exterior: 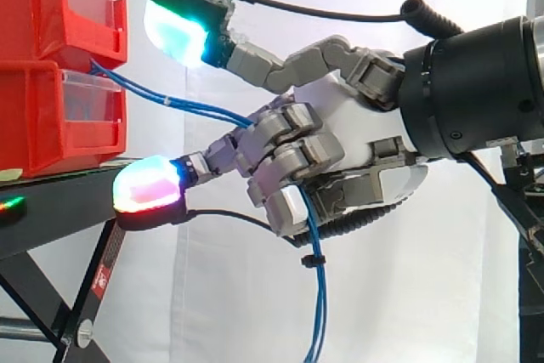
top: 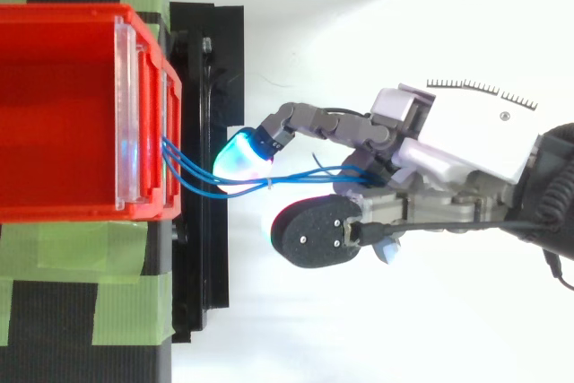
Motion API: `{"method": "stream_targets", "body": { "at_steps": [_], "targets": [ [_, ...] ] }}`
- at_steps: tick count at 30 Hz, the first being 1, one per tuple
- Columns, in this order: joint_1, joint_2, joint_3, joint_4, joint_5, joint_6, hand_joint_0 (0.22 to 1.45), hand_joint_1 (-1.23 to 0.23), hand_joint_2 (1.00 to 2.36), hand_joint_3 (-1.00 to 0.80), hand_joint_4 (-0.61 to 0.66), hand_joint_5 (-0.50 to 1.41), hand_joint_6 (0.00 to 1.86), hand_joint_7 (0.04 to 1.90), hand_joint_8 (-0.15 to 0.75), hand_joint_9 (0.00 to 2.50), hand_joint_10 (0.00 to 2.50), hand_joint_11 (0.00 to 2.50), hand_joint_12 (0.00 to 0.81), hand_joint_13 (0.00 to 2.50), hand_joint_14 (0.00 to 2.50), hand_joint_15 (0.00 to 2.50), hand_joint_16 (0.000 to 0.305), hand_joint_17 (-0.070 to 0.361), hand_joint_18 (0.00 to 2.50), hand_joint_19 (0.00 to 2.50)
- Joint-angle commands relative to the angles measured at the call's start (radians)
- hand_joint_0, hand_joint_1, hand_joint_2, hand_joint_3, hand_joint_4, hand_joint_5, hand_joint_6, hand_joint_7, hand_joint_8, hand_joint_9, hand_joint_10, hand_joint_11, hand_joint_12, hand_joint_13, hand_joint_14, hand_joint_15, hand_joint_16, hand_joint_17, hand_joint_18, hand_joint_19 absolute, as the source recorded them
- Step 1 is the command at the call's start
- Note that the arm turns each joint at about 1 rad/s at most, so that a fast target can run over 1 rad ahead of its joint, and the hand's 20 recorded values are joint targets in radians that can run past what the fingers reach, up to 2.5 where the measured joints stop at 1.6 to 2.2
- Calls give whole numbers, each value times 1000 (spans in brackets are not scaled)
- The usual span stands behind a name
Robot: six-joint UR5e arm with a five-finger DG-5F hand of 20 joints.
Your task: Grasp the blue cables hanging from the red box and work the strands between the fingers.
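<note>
Hand point(exterior: 348, 116) | some fingers curled round cables point(exterior: 321, 303) beside box point(exterior: 42, 125), others spread | strands look near taut | if you pull back, they may rip out.

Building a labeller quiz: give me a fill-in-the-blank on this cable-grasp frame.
The cables running from the red bins are ___. The robot hand has its fingers ___ round the cables. Below the robot hand the cables hang ___. The stand under the red bins is ___.
Missing: blue; curled; down; black.
</note>
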Motion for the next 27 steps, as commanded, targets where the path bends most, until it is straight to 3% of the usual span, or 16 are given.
{"method": "stream_targets", "body": {
  "at_steps": [1,15,20,27],
  "targets": [
    [-3,5,1,-11,-3,10,712,-551,1000,-1000,207,127,10,1111,445,1770,2500,2500,688,2057,2500,1811,238,178,2500,718],
    [-3,56,1,-22,0,2,762,-604,1000,-1000,143,186,5,1225,445,1770,2500,2500,688,2057,2500,1811,238,178,2500,718],
    [-1,79,1,-22,4,-27,788,-631,1001,-979,123,207,2,1260,445,1770,2500,2500,688,2057,2500,1811,238,178,2500,718],
    [-1,79,1,-17,11,-31,803,-646,1000,-976,123,225,1,1282,445,1770,2500,2500,688,2057,2500,1811,238,178,2500,718]
  ]
}}
